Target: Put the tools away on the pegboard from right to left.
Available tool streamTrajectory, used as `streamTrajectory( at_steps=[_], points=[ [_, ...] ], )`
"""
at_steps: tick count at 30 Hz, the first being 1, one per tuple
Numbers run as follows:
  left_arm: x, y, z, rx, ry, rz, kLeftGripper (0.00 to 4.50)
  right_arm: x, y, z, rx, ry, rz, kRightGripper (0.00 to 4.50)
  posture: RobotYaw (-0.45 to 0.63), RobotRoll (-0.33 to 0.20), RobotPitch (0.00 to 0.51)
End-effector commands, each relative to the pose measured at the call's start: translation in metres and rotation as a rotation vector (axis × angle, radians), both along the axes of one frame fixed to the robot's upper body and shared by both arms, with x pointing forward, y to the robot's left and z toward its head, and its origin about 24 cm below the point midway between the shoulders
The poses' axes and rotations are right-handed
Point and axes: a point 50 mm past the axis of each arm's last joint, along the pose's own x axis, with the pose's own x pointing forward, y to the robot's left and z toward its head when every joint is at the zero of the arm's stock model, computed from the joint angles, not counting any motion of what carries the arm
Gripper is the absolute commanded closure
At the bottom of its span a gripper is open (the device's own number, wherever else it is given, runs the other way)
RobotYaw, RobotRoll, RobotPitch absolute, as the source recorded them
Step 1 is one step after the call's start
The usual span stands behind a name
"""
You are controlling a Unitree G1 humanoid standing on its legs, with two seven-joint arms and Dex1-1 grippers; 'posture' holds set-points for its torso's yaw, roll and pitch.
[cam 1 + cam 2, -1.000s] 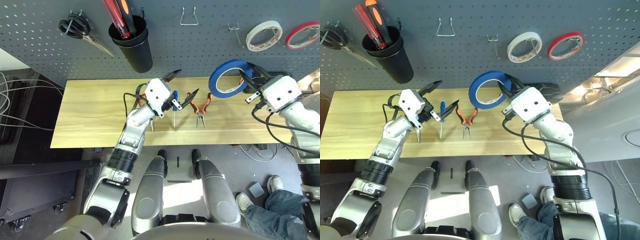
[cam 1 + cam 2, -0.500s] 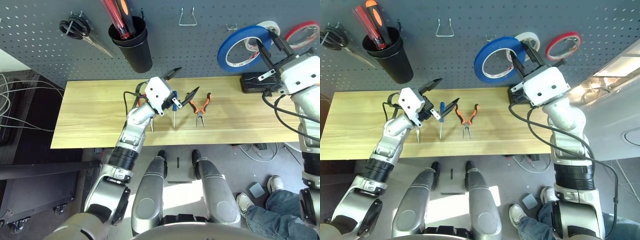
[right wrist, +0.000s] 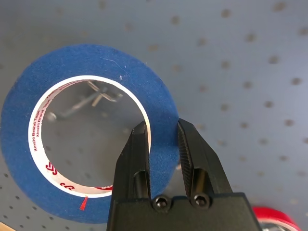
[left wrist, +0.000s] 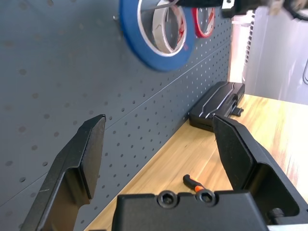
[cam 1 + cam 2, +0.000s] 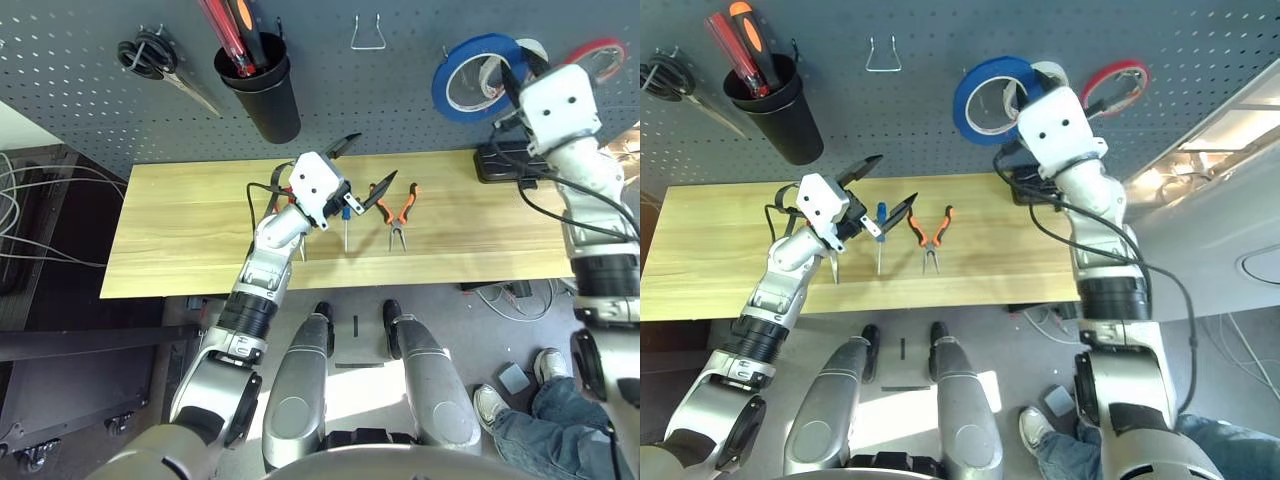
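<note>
Hanging is not yet done for the blue tape roll (image 3: 86,130): you have it pinched through its wall by the right gripper's (image 3: 162,144) fingers, raised against the pegboard (image 5: 380,100) with a metal hook (image 3: 91,98) showing through its hole. Left on the table (image 5: 180,240) are the needle-nose pliers (image 5: 400,212) and the blue-handled screwdriver (image 5: 346,222), just beside your left gripper (image 5: 360,168), whose fingers stand wide and empty.

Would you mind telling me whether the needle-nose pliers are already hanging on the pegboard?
No, the needle-nose pliers lie flat on the wooden table, beside the blue-handled screwdriver.
</note>
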Motion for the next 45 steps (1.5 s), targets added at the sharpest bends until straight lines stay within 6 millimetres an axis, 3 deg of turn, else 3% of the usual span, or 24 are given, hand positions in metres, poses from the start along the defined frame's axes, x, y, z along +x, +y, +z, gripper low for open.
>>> streamTrajectory(
  at_steps=[1,4,5,11,14,15,18,21,24,30,36,41,45],
  points=[
    [-0.001,-0.001,-0.006,0.004,0.020,0.001,0.00,0.005,0.005,-0.008,-0.010,0.018,0.011,3.77,0.05,0.000,0.364],
    [-0.002,0.000,-0.005,-0.003,0.012,0.005,0.00,0.006,0.006,-0.011,0.001,0.024,0.023,3.77,0.05,0.000,0.366],
    [-0.002,0.000,-0.004,-0.009,0.008,0.006,0.00,0.005,0.006,-0.013,0.004,0.027,0.030,3.03,0.05,0.000,0.366],
    [-0.004,0.000,-0.002,-0.022,0.005,0.003,0.00,-0.012,-0.006,-0.028,0.020,0.055,0.034,1.21,0.06,0.000,0.371],
    [-0.004,0.001,-0.004,-0.019,0.010,0.003,0.00,-0.033,-0.009,-0.041,-0.043,0.065,0.058,0.17,0.05,0.000,0.374],
    [-0.004,0.001,-0.004,-0.018,0.011,0.003,0.00,-0.038,-0.009,-0.044,-0.057,0.066,0.068,0.03,0.05,0.000,0.374],
    [-0.005,0.001,-0.008,-0.001,0.036,-0.005,0.00,-0.055,-0.011,-0.053,-0.035,0.091,0.087,0.03,0.05,0.000,0.375],
    [-0.002,0.002,-0.018,0.047,0.107,0.002,0.00,-0.068,-0.011,-0.085,0.004,0.246,0.084,0.03,0.04,0.000,0.377],
    [0.002,0.002,-0.027,0.093,0.186,0.009,0.00,-0.064,-0.009,-0.103,0.124,0.394,0.050,0.03,0.04,0.000,0.381],
    [0.005,0.003,-0.033,0.150,0.239,0.020,0.00,-0.042,0.013,-0.118,0.332,0.629,0.061,0.03,0.04,0.000,0.387],
    [0.006,0.014,-0.049,0.268,0.348,0.061,0.00,-0.030,0.033,-0.145,0.709,0.993,-0.001,0.03,0.07,0.000,0.402],
    [0.000,0.022,-0.053,0.364,0.390,0.044,0.00,-0.034,0.047,-0.160,0.815,1.198,-0.062,0.03,0.10,0.000,0.415],
    [-0.001,0.025,-0.051,0.388,0.396,0.051,0.00,-0.034,0.050,-0.166,0.847,1.249,-0.107,0.03,0.13,0.000,0.422]
  ],
)
